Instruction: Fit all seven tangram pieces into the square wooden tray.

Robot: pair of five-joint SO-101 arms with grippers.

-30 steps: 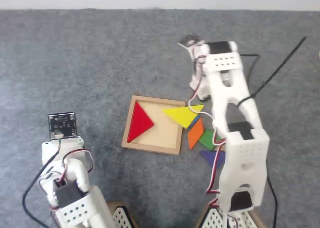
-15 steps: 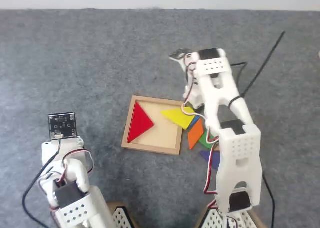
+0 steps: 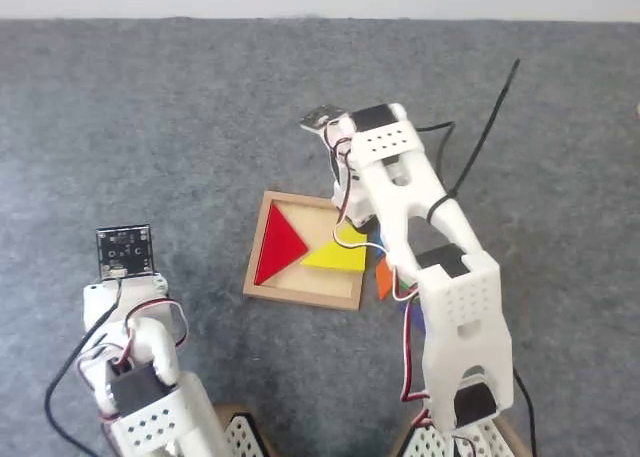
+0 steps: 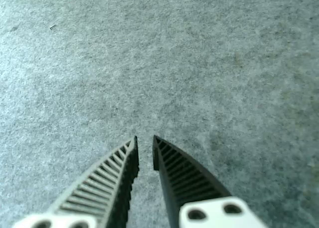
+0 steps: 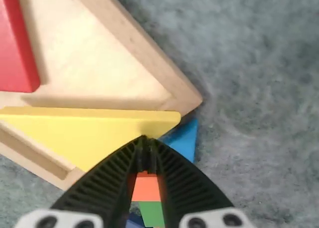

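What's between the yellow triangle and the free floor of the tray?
Nothing visible. The right gripper pushes the yellow triangle across the rim of the tray, and the bare wood beside the red triangle is free.

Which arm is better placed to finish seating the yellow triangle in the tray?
Right. The right gripper sits at the edge of the yellow triangle, by the rim of the tray. The left gripper is over grey carpet.

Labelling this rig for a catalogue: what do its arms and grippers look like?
The left arm and right arm are white plastic with black motors, perforated panels and loose red, white and black wires. The left gripper and right gripper are black, ribbed and tapering, on white mounts.
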